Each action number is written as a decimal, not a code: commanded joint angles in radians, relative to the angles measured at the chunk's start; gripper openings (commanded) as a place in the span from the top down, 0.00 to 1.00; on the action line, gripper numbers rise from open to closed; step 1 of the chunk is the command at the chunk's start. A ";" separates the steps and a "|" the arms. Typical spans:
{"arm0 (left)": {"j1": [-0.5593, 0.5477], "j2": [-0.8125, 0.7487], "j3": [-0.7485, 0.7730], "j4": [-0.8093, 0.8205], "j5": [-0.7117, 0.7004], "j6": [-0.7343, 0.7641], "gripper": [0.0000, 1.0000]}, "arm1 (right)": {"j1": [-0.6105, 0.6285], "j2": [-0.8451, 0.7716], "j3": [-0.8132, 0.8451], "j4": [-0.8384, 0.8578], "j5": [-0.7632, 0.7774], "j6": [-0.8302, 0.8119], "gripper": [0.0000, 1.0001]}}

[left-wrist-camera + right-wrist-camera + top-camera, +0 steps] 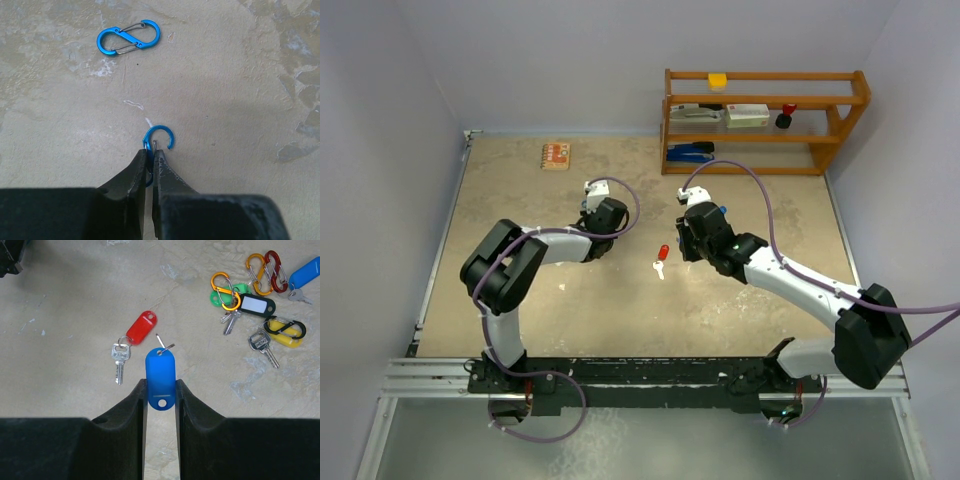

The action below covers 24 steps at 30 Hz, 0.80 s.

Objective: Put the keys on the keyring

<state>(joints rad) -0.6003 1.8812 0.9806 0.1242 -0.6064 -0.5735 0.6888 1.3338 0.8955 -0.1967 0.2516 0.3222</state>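
Left pincer (151, 150) pinches tight on a blue clip (161, 135), its open hook jutting forward, while right pincer (160, 384) squeezes a blue tag (160, 375) over the tabletop (75, 300), so line the tag's wire loop (163, 346) squarely with the hook's gap, feeding slowly; other keys (256, 305) lie beyond.

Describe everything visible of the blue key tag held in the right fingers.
The blue key tag is a smooth, glossy plastic oblong with rounded ends. A small round hole sits at its near end. At the far end is a thin metal ring with a key on it, seen edge-on. The right gripper pinches its long sides between both fingers. It points away from the camera, over the mottled table, near a red tag.
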 commanded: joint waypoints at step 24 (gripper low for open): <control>-0.032 -0.331 -0.102 0.059 0.462 -0.027 1.00 | 0.000 -0.007 0.045 0.031 -0.087 -0.028 0.76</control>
<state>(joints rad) -0.6052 1.6043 0.8875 0.1345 -0.2268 -0.5896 0.6888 1.3350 0.8982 -0.1959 0.2199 0.3202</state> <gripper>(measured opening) 0.021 0.266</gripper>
